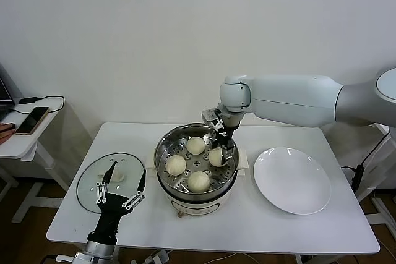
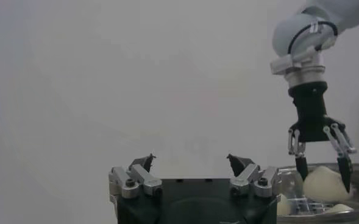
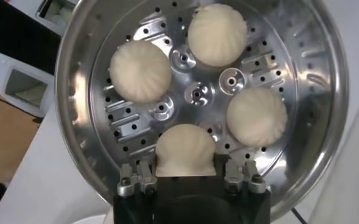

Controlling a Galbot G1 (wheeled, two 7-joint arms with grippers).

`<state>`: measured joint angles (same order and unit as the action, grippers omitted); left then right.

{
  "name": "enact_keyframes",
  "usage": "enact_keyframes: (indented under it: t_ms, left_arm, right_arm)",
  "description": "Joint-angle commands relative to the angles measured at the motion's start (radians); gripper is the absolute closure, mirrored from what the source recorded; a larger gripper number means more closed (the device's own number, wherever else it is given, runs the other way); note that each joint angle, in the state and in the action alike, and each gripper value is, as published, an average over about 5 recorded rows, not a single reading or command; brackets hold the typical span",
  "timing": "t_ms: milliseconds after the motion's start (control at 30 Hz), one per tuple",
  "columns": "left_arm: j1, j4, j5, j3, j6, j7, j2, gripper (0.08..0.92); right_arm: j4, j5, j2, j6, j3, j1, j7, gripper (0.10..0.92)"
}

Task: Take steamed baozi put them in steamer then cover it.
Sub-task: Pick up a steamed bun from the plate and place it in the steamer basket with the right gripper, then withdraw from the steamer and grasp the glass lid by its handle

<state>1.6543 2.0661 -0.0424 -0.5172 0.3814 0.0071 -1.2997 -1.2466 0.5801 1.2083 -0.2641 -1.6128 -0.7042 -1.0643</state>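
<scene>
- The right gripper [image 1: 221, 150] is reaching down inside the steamer [image 1: 162, 153], its jaws spread to either side of the fourth baozi [image 3: 185, 150]; whether they are pressing or have let go, I cannot tell.
- The other three baozi are sitting just beyond the jaws on the perforated tray [image 3: 194, 94], none touching.
- The buns are looking soft, light and easily dented, so a gentle hold across the sides seems right.
- The left gripper [image 1: 119, 185] is hovering with jaws released over the cover [image 1: 93, 177], beside the steamer.
- The glass cover is looking rigid, heavier and breakable; its bar handle [image 1: 116, 177] is probably the place to grasp.
- A plate [image 1: 292, 179] is lying beyond the steamer's other side.
</scene>
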Motion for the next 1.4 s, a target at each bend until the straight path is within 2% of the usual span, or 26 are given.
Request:
enact_keyframes:
  t_ms: [33, 133, 300, 500, 600, 700, 800, 933, 1033, 1167, 1400]
  left_arm:
    - [0.001, -0.001, -0.011, 0.001, 0.006, -0.001, -0.001, 0.177]
    - [0.001, -0.002, -0.01, 0.0, 0.007, -0.002, -0.001, 0.177]
    - [0.002, -0.002, -0.01, -0.002, 0.006, -0.005, 0.0, 0.177]
    - [0.003, 0.005, -0.01, -0.005, 0.003, -0.008, 0.001, 0.177]
    - [0.002, 0.007, -0.008, -0.006, 0.005, -0.015, 0.0, 0.177]
    - [-0.002, 0.004, 0.0, -0.005, 0.01, -0.023, -0.001, 0.177]
    - [-0.012, -0.001, 0.014, -0.004, 0.021, -0.035, 0.0, 0.177]
    - [-0.039, -0.003, 0.026, -0.007, 0.026, -0.058, 0.001, 0.177]
    - [-0.053, 0.006, 0.05, -0.01, 0.017, -0.072, 0.001, 0.177]
    - [-0.064, 0.002, 0.101, -0.007, 0.015, -0.084, 0.001, 0.177]
    - [-0.093, -0.051, 0.283, -0.012, 0.04, -0.123, -0.001, 0.177]
  right_arm:
    - [0.008, -0.011, 0.014, -0.006, -0.01, 0.019, 0.021, 0.367]
    - [0.006, -0.007, 0.012, -0.005, -0.005, 0.022, 0.031, 0.332]
    - [-0.009, 0.009, 0.0, -0.003, 0.025, 0.023, 0.046, 0.223]
    - [-0.076, 0.015, -0.087, 0.014, 0.152, 0.02, 0.054, 0.203]
    - [-0.132, 0.041, -0.161, 0.053, 0.278, 0.049, 0.112, 0.203]
    - [-0.202, 0.102, -0.243, 0.124, 0.416, 0.122, 0.318, 0.203]
    - [-0.258, 0.133, -0.296, 0.201, 0.512, 0.23, 0.681, 0.203]
    - [-0.265, 0.058, -0.308, 0.309, 0.672, 0.427, 1.13, 0.203]
    - [-0.26, 0.007, -0.308, 0.391, 0.8, 0.586, 1.365, 0.203]
    - [-0.253, -0.075, -0.332, 0.468, 0.983, 0.784, 1.506, 0.203]
    - [-0.232, -0.145, -0.38, 0.519, 1.326, 1.095, 1.551, 0.203]
